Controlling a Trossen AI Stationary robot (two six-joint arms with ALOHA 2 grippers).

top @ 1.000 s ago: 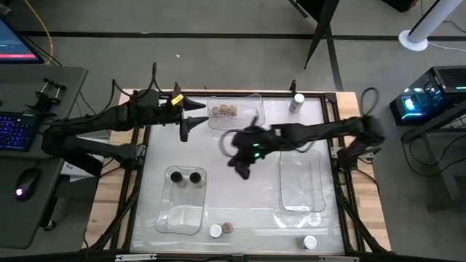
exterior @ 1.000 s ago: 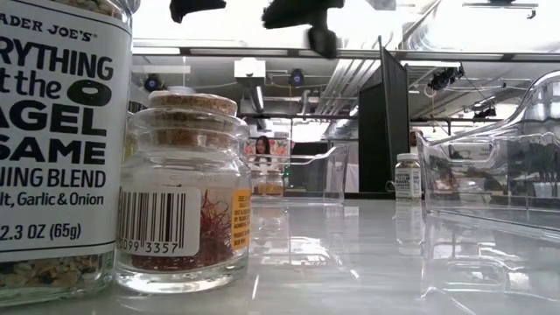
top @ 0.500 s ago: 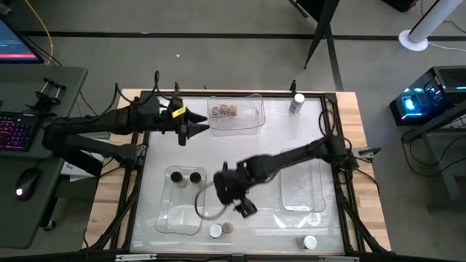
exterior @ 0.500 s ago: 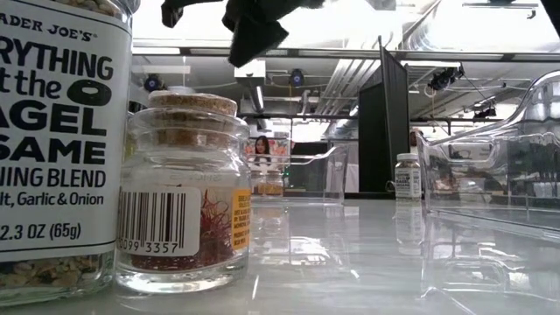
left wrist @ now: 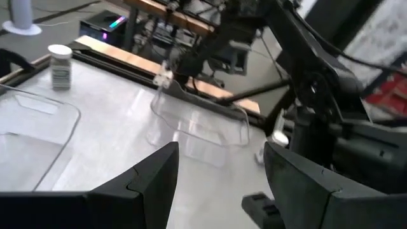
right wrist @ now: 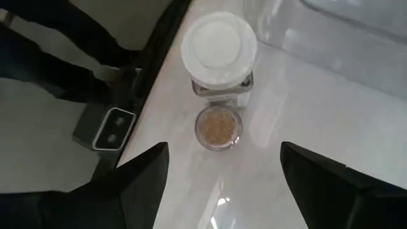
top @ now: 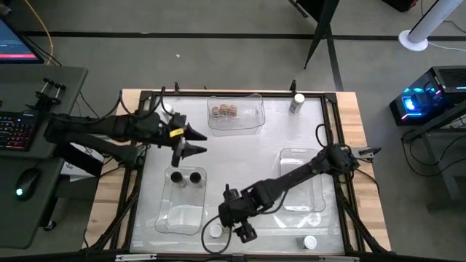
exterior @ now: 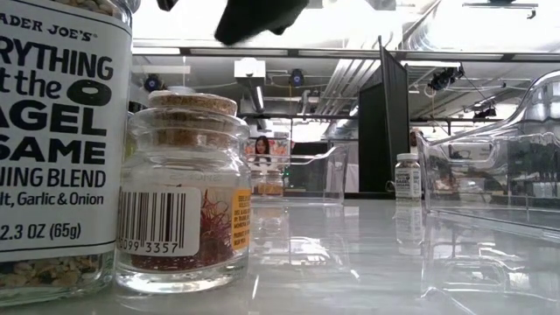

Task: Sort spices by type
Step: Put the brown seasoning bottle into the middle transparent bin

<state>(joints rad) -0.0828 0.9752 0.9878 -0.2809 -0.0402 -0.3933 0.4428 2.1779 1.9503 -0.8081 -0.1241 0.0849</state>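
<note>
Spice jars lie scattered over my worktop (top: 240,156) and in two of the three clear bins. At the near edge I see a white-lid jar (top: 215,231) touching a smaller cork-top jar (top: 228,228); the right wrist view looks straight down on this pair, white lid (right wrist: 219,42) and cork top (right wrist: 218,127) side by side. My right tool (top: 242,231) hovers just beside them, fingers spread apart and holding nothing; both dark fingers (right wrist: 133,184) flank the pair in the wrist view without contact. In the low view the same two jars stand at the near left, the large labelled one (exterior: 61,149) and the cork one (exterior: 185,192), with the dark tool above them at the frame top.

Near-left bin (top: 182,218) holds two black-lid jars (top: 186,177). Far bin (top: 251,120) holds a cluster of tan-lid jars (top: 223,111). Right bin (top: 302,182) shows no jar that I can make out. One white-lid jar (top: 296,102) stands alone at the far right corner, and another (top: 310,242) at the near right edge.

My left tool (top: 195,140) hangs over the worktop between the far bin and the black-lid jars, fingers (left wrist: 146,184) parted, gripping nothing
</note>
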